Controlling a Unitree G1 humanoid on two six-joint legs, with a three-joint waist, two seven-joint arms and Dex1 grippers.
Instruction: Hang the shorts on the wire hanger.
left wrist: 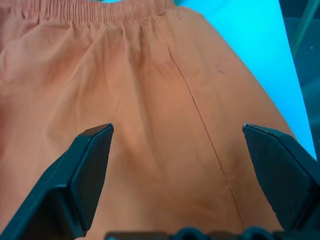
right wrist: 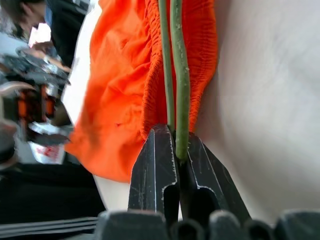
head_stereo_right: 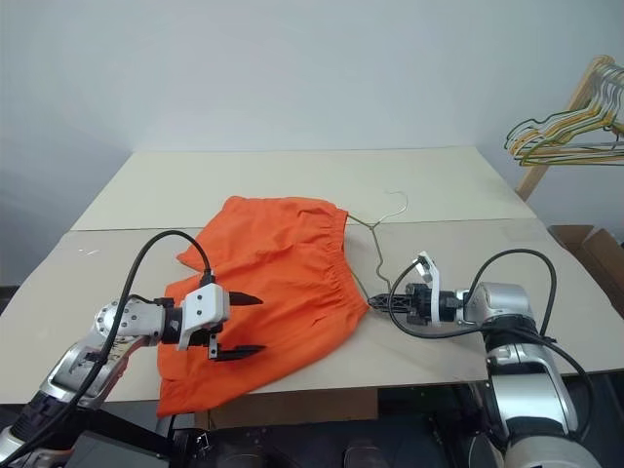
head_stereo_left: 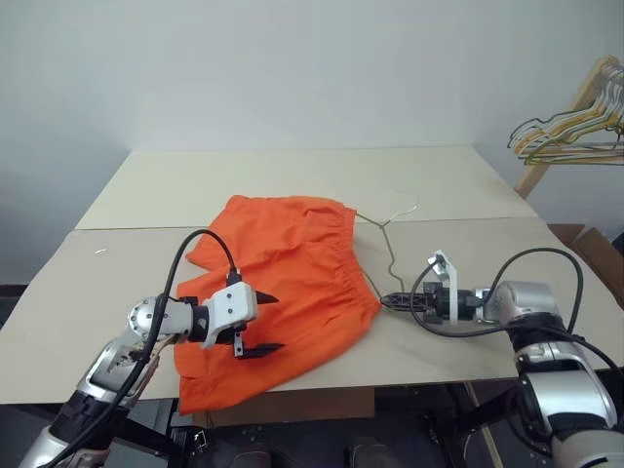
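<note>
You had the shorts (head_stereo_left: 283, 292) lying flat on the beige table (head_stereo_left: 292, 175), waistband toward the right arm's side and the legs reaching the near edge, where the hem overhung slightly. The wire hanger (head_stereo_left: 388, 255) lay at the waistband side: its hook rested on bare tabletop beyond the shorts, and its neck and one arm ran down alongside the gathered elastic. How far the frame reached under or into the fabric could not be determined.

Your right gripper (head_stereo_left: 398, 301) was closed on the hanger wire at the corner nearest the waistband. The right wrist view showed the green-grey wire pinched between both fingers (right wrist: 155, 165), with the orange elastic just behind it.

Your left gripper (head_stereo_left: 263, 325) hung over the near leg of the shorts with its jaws fully apart, holding nothing. The left wrist view showed both fingertips (left wrist: 92, 150) spread wide over the fabric; whether they touched it could not be determined.

A rack of spare hangers (head_stereo_left: 575, 132) stood well apart, beyond the table's far right corner.
</note>
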